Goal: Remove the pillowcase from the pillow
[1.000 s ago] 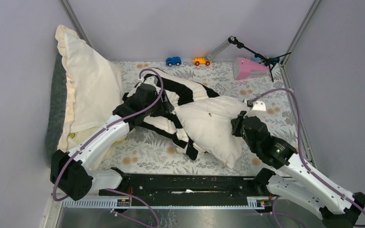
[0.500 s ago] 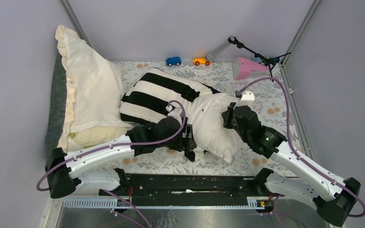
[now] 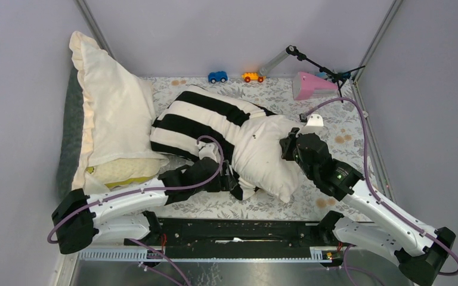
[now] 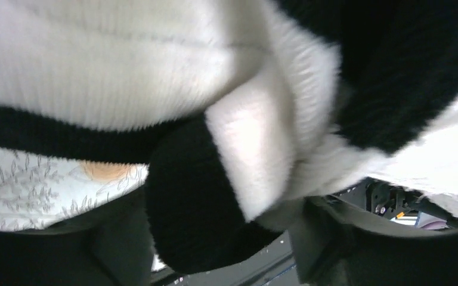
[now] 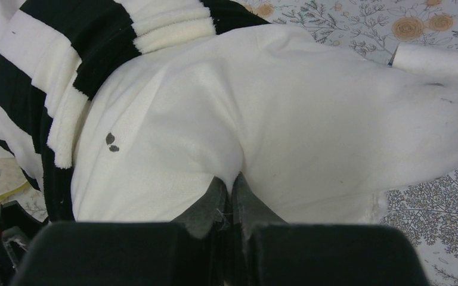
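Pillowcase [image 3: 197, 122]: black and white stripes, lying mid-frame on the bench [image 3: 185, 193] in the top view. It runs diagonally from upper left down to centre. It covers the upper-left part of the pillow [image 3: 268, 161]. The bare off-white lower-right part sticks out of the open end. The striped edge is bunched and rolled where it meets the bare fabric.

Pillow: plump, with its lower corner hanging toward the near edge of the bench. A small dark speck [image 5: 111, 142] shows on it just beside the striped edge.

Left hand [image 3: 229, 179]: at the lower end of the case's open edge, bottom centre of the striped mass. The wrist view is blurred and filled with fuzzy fabric. A thick black-and-white fold is wedged between the two fingers and touches both, but the hand is still wide open and only now closing on that fold.

Right hand [image 3: 287, 149]: on the right flank of the bare pillow. In the wrist view its fingertips [image 5: 247, 208] meet, pinching a pleat of the white fabric between them.

Other items: a cream ruffled cushion [image 3: 110, 101] leans at upper left, touching the case's upper-left end. A blue toy car [image 3: 217, 77] and an orange one [image 3: 252, 77] sit along the far wall. A pink object [image 3: 313, 86] lies at upper right.
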Robot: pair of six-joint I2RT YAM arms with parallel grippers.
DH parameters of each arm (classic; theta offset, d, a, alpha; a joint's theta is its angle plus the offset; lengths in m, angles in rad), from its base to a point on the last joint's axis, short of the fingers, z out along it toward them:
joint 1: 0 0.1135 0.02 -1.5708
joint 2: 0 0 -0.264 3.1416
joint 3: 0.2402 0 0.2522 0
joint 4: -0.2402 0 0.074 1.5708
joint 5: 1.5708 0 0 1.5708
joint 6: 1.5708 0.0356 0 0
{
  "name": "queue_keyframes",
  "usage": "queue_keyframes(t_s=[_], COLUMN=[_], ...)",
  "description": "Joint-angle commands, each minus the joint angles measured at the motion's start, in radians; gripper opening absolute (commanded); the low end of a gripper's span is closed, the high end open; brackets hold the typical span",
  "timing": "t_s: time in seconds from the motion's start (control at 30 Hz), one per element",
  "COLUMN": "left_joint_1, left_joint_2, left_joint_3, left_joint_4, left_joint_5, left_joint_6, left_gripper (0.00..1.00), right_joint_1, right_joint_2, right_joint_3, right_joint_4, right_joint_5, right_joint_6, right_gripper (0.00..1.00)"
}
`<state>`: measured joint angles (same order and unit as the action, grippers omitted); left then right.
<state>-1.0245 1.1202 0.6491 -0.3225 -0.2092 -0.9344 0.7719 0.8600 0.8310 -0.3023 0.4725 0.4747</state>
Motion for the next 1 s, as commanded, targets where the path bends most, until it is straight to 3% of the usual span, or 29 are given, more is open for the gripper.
queue_keyframes(t_s=[0.0, 0.13, 0.27, 0.47, 0.57, 0.67, 0.77, 0.83, 0.9, 0.97], left_joint_1=[0.039, 0.132, 0.233, 0.498, 0.559, 0.563, 0.562, 0.561, 0.560, 0.560], left_joint_2=[-0.069, -0.070, -0.111, -0.147, -0.192, -0.216, -0.201, -0.164, -0.117, -0.073], left_joint_3=[-0.044, -0.060, -0.096, -0.151, -0.143, -0.109, -0.068, -0.023, 0.022, 0.054], left_joint_4=[0.264, 0.160, 0.097, 0.051, 0.039, 0.080, 0.181, 0.197, 0.183, 0.173], left_joint_5=[0.010, -0.054, -0.141, -0.113, -0.128, -0.092, 0.069, 0.141, 0.172, 0.183], left_joint_6=[-0.012, -0.048, -0.041, -0.015, -0.003, 0.055, 0.154, 0.197, 0.219, 0.232], left_gripper=[0.54, 0.01, 0.00, 0.00, 0.00, 0.00, 0.00, 0.00, 0.00, 0.00], right_joint_1=[-0.002, -0.003, -0.003, -0.003, -0.003, -0.003, -0.003, -0.002, -0.002, -0.003], right_joint_2=[-0.015, -0.034, -0.056, -0.174, -0.204, -0.211, -0.171, -0.128, -0.083, -0.036], right_joint_3=[0.039, 0.070, 0.161, 0.155, 0.134, 0.109, 0.095, 0.099, 0.120, 0.153], right_joint_4=[0.056, 0.038, -0.045, -0.082, -0.100, -0.089, -0.079, -0.091, -0.110, -0.134], right_joint_5=[0.016, 0.054, 0.231, 0.483, 0.504, 0.358, 0.070, -0.069, -0.176, -0.246], right_joint_6=[0.013, 0.001, -0.036, -0.082, -0.098, -0.131, -0.173, -0.173, -0.192, -0.213], right_gripper=[0.00, 0.00, 0.00, 0.00, 0.00, 0.00, 0.21, 0.41, 0.56, 0.65])
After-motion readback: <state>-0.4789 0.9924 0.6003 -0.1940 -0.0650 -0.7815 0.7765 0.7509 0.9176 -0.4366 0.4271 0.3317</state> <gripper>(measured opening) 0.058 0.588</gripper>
